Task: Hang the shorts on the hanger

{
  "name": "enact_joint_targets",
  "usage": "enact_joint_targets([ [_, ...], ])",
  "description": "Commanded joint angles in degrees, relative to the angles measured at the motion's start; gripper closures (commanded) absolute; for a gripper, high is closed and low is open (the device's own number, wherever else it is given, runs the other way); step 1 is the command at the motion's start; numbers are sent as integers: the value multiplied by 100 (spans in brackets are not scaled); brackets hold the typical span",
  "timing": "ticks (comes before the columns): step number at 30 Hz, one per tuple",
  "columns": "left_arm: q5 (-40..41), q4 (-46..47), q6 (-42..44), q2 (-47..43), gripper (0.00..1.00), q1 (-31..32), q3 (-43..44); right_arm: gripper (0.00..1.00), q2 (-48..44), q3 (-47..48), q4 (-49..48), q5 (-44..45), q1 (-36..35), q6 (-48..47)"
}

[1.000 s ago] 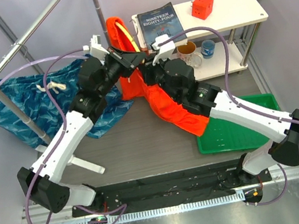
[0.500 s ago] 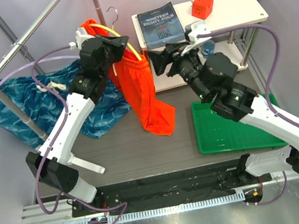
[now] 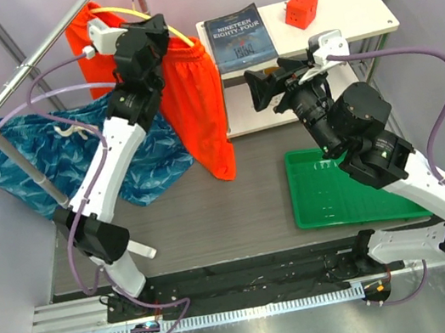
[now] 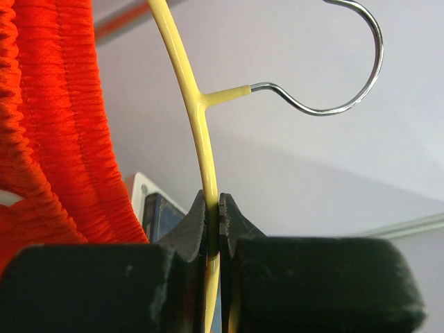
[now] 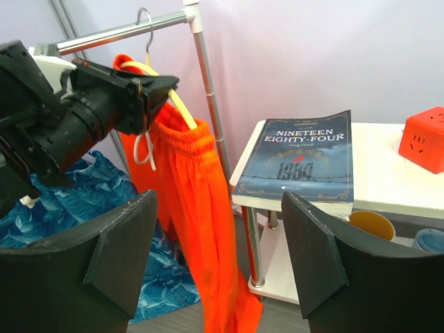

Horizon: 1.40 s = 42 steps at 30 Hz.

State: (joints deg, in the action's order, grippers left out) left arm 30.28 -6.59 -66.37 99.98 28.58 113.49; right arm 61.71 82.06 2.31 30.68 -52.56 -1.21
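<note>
The orange-red shorts (image 3: 198, 102) hang by their waistband from the yellow hanger (image 3: 119, 11), legs dangling free. My left gripper (image 3: 159, 29) is shut on the hanger's bar (image 4: 198, 111) just below the metal hook (image 4: 361, 62), with the gathered waistband (image 4: 62, 139) to its left. The hook (image 5: 147, 28) is up beside the steel rail (image 5: 125, 29); whether it rests on the rail is unclear. My right gripper (image 3: 265, 92) stands open and empty, off to the right of the shorts (image 5: 198, 208) and facing them, its fingers (image 5: 125, 257) wide apart.
Blue wave-patterned shorts (image 3: 39, 155) hang at the left from the rail (image 3: 46, 44). A white shelf (image 3: 351, 14) at the back right carries a book (image 3: 238, 36) and a red cube (image 3: 301, 9), with mugs (image 5: 371, 223) below. A green tray (image 3: 340, 197) lies at the right.
My left arm has lifted the hanger and shorts up and left toward the rail. My right gripper has let go of the shorts, opened and drawn back to the right.
</note>
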Motion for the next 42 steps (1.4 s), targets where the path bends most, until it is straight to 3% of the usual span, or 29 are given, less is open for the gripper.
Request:
enact_joint_targets([
  [1,1119,1002,362,144,100,-63,700,22,-45,11,-11,176,-18,-116],
  [7,1426,1116,502,416,100,-256,1183,22,-45,38,59,149,-18,-142],
  [20,1955,1037,405,663,98,-572,1369,20,34,108,121,97,-18,-134],
  [33,2166,773,151,443,81,-590,851,20,-10,12,112,61,-18,-178],
  [39,2026,791,194,136,39,-590,456,20,-63,-41,103,9,-18,-169],
  [42,1815,826,308,-118,2,-590,122,20,-89,-41,130,-18,-9,-151],
])
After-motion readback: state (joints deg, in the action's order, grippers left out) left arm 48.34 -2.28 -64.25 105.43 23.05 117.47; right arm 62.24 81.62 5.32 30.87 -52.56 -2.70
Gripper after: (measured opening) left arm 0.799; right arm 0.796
